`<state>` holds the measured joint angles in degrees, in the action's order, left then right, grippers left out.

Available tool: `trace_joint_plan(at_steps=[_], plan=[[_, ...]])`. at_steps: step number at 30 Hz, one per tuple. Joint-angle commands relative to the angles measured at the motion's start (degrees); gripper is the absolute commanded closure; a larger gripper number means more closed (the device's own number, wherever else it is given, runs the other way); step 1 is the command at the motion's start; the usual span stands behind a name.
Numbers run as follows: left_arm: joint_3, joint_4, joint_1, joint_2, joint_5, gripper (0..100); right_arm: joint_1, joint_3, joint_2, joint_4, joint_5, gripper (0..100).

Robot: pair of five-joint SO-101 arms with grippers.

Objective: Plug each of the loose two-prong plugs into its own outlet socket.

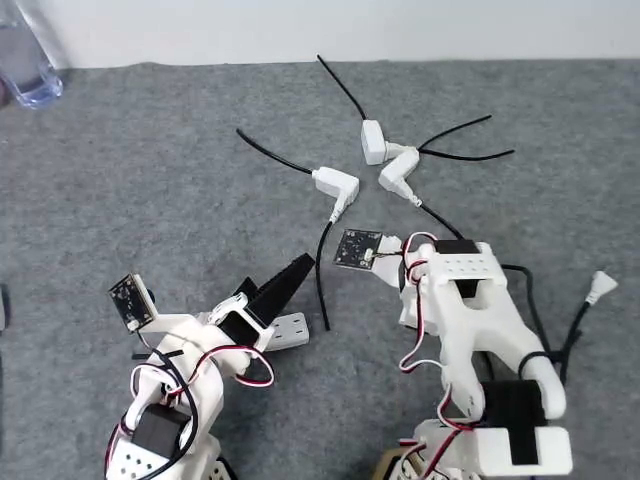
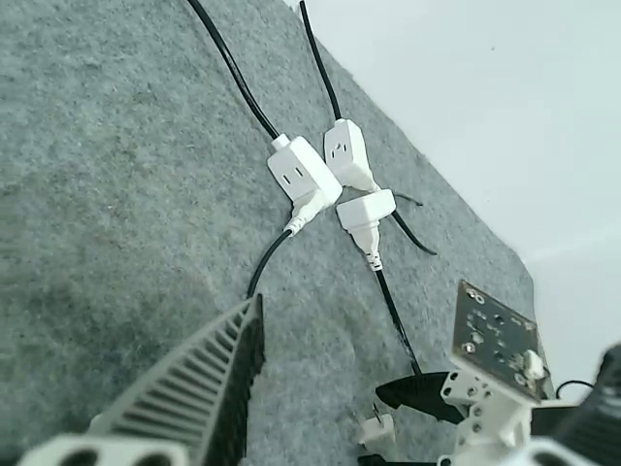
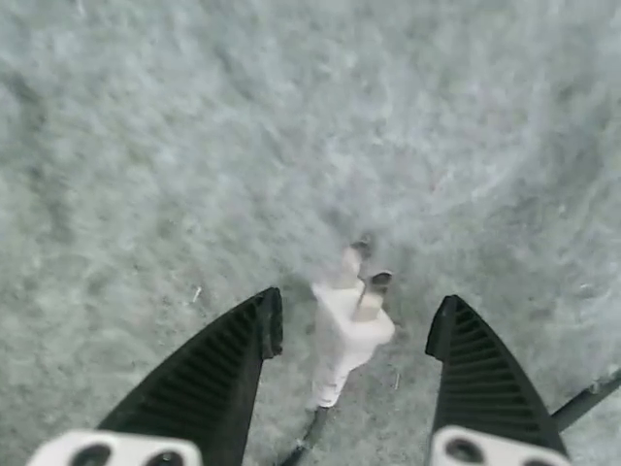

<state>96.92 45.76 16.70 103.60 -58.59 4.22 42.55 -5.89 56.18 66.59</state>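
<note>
While right gripper (image 3: 359, 306) stands part open astride a white two-prong plastic plug (image 3: 347, 340) on grey felt table (image 3: 146, 146), left gripper (image 1: 300, 300) sits open, empty.

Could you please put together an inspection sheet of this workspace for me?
Surface: grey felt mat, lying flat.
Job's things: white outlet socket and second white socket, both with empty slots; third white socket, with a plug in it, lying beside them; white two-prong plug loose on the mat.
Clutter: clear plastic container at a far corner.
Grippers: right gripper part open, fingers either side of the two-prong plug, not touching it; left gripper open, holding nothing.
Cables: thin black cables trail from the sockets and plugs.
Surroundings: plain white surface beyond the mat's far edge.
</note>
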Motion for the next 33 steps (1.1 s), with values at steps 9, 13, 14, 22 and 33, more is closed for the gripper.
trace_joint_plan(at_steps=[9,13,14,22,33], plan=[[-0.5,-0.5,0.0,0.4,0.0,52,-0.4,-4.7,-6.3,5.7,0.4,75.4],[-0.5,-0.5,0.0,0.4,0.0,52,0.7,-4.9,-6.5,9.4,0.4,77.5],[-0.5,-0.5,0.0,0.4,0.0,52,0.7,-4.9,-6.5,9.2,0.4,79.0],[-0.5,0.9,0.0,0.4,0.0,52,-2.5,-4.8,-5.8,-1.6,0.4,80.8],[-0.5,0.8,0.1,0.4,0.0,52,-2.5,-5.0,-0.4,-8.7,0.5,80.8]])
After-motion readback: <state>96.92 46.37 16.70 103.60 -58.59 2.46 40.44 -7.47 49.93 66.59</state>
